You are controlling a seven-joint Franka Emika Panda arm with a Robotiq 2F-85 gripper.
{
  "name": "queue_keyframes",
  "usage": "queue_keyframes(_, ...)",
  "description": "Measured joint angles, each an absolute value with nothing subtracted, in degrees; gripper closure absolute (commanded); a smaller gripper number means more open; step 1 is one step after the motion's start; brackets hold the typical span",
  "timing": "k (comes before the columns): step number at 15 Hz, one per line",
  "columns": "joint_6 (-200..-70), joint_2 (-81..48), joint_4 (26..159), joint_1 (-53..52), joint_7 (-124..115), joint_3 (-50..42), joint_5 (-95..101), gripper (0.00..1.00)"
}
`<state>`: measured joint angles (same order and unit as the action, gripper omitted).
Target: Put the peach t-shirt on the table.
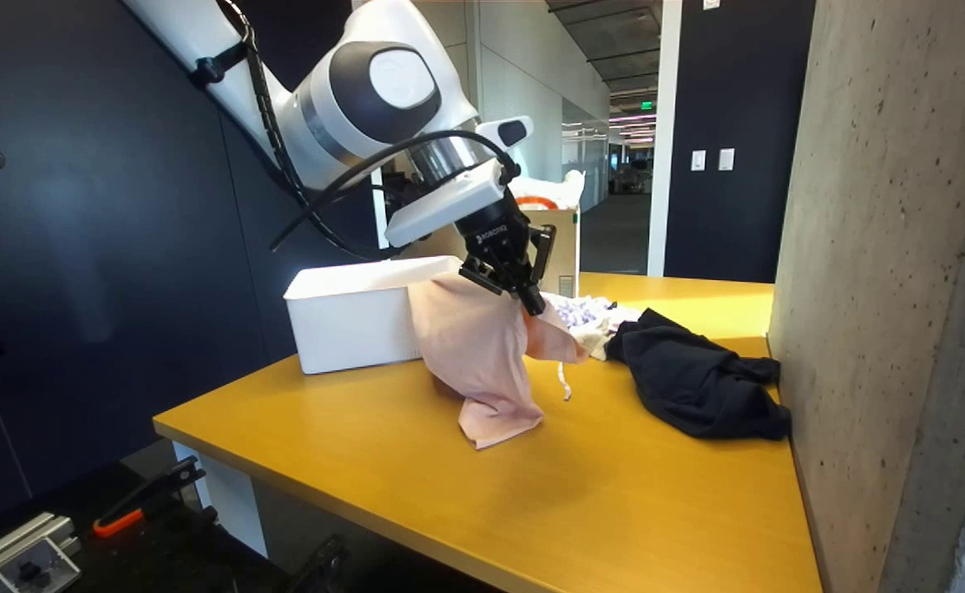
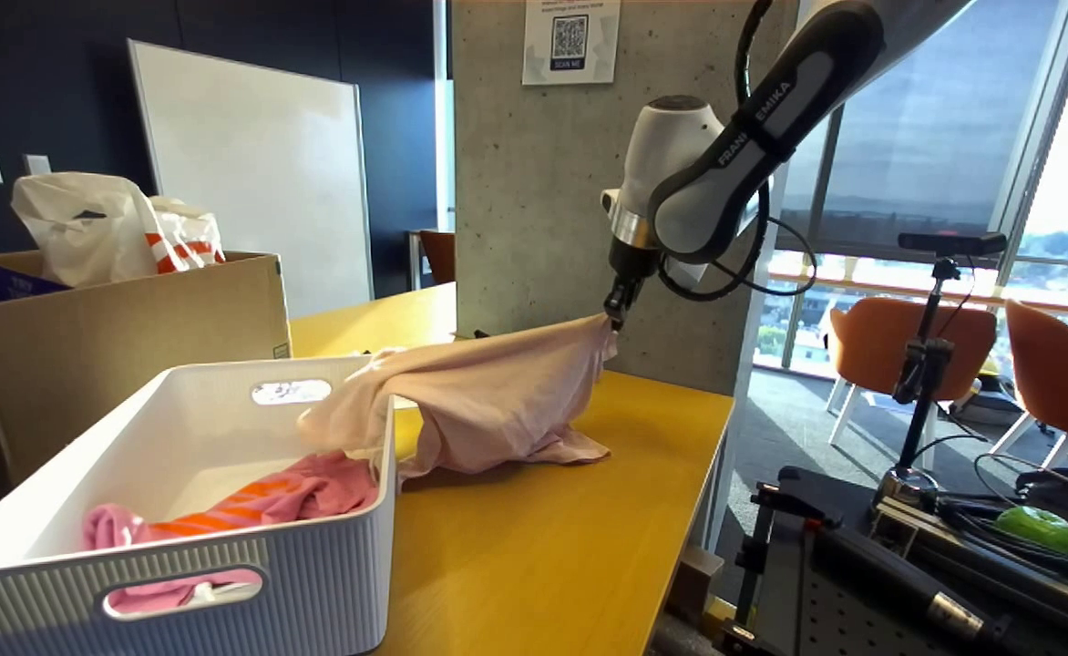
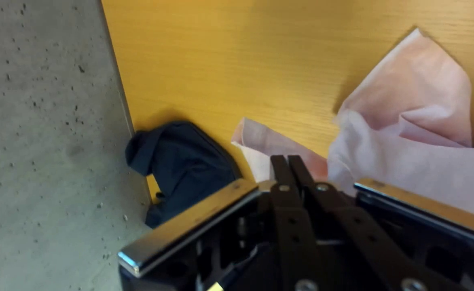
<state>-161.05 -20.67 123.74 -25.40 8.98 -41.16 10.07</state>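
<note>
Status: peach t-shirt point(image 2: 507, 396) pinched by the gripper point(image 3: 287, 159) above the table point(image 1: 631, 511)

Tool state. The fingers point(image 3: 279, 173) stand almost together; the wrist view shows only a narrow gap between them. Their tips pinch one end of the peach t-shirt, and in both exterior views the cloth hangs directly from them. The gripper points downward.

Garment position. The peach t-shirt spans from the gripper to the white box point(image 2: 333, 583). The pinched end is raised above the table. The middle sags in loose folds, and a lower corner reaches the table surface, between the white box and the edge beside the concrete pillar point(image 1: 878, 247). The opposite end crosses the rim of the white box.

Adjacent items. The white box stands along the table edge opposite the concrete pillar, set back from the free corner in the foreground of an exterior view. It contains a pink garment point(image 2: 279, 497) with orange markings. A black garment point(image 1: 696, 379) lies crumpled at the pillar-side edge. A white patterned cloth point(image 1: 585, 311) lies near it, farther toward the back edge, and is partly hidden by the peach t-shirt. A cardboard box point(image 2: 151, 346) stands near the white box, with white plastic bags point(image 2: 87, 237) at its top; its base is hidden.
</note>
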Motion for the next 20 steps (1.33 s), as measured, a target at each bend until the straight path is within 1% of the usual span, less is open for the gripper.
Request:
queue_keyframes(6,-160.74,-20.33,124.79,-9.41,5.37,-31.07,13.84,0.99)
queue_keyframes(7,-160.72,-20.33,124.65,-7.74,5.08,-29.47,14.19,0.71)
queue_keyframes(8,-160.72,-20.33,124.48,-6.38,4.84,-28.0,14.46,0.71)
queue_keyframes(13,-160.71,-20.33,122.54,-2.37,4.72,-20.72,14.75,0.36)
queue_keyframes(17,-160.36,-20.58,119.72,1.9,11.09,-9.98,10.54,0.06)
queue_keyframes(18,-159.6,-21.1,118.67,3.66,14.56,-6.25,7.45,0.01)
queue_keyframes(20,-157.51,-23.13,115.91,7.4,21.87,1.12,0.8,0.0)
